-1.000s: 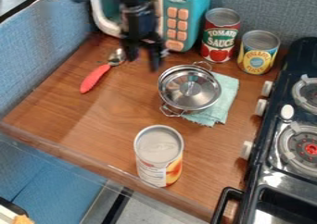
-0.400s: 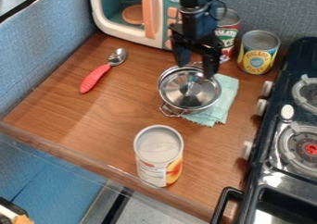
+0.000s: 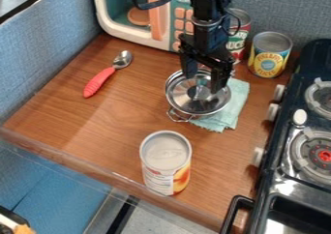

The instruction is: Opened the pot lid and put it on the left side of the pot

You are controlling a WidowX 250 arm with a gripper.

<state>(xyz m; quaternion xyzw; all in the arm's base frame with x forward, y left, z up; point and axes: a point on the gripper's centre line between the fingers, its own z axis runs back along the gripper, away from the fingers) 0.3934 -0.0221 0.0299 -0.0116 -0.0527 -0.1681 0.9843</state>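
In the camera view, the lid (image 3: pixel 194 101) was seated on the pot (image 3: pixel 199 116), partly over the cloth (image 3: pixel 227 116); its opening and its placing to the left were left to be done. The gripper (image 3: pixel 202 83) was held over the lid, spread wide, and seemingly nothing was gripped. By the lid's round form, no long axis was given; the pot's visible handle (image 3: pixel 177 116) was pointed lower left.

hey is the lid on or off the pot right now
On: the lid covers the pot, and the open gripper hangs over it.
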